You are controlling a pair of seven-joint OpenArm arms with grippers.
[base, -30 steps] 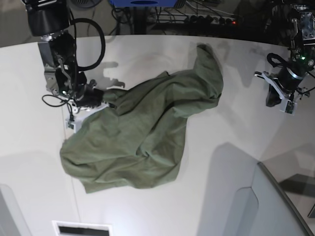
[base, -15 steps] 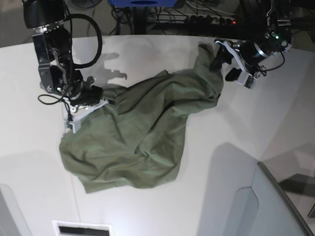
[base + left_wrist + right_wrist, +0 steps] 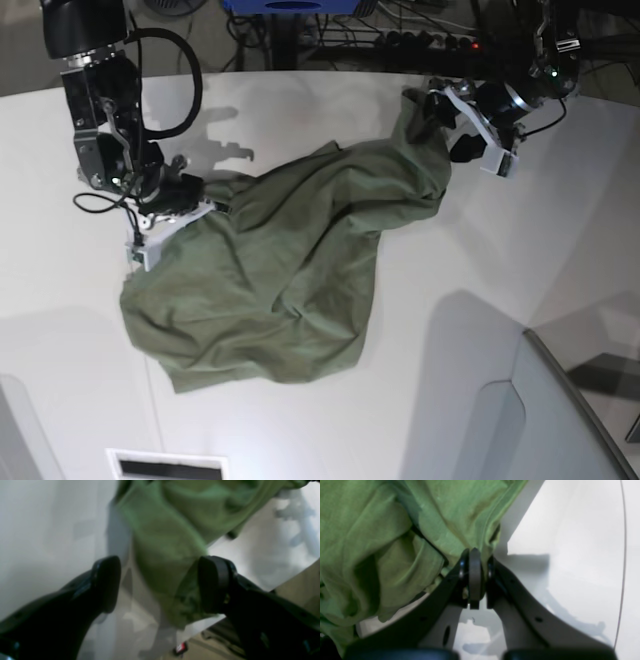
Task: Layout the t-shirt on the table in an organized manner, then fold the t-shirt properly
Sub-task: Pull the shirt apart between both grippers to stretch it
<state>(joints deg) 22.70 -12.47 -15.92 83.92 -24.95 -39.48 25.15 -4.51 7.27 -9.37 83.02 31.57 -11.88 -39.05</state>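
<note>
**Crumpled shirt, one end pinched, the other straddled**

Olive-green t-shirt (image 3: 290, 270) heaped in folds across the middle of the white table (image 3: 330, 440), stretching from lower left of the base view up to a narrow end at upper right. Right gripper (image 3: 205, 198), at left of that view, clamped tight on a fold of the cloth at the shirt's left edge; in its wrist view, fabric bunched against the closed tips. Left gripper (image 3: 448, 128), at upper right, spread wide over the narrow end, cloth lying between the black fingers (image 3: 107, 582), not pinched. Grey angled panel (image 3: 560, 420) at lower right.
</note>
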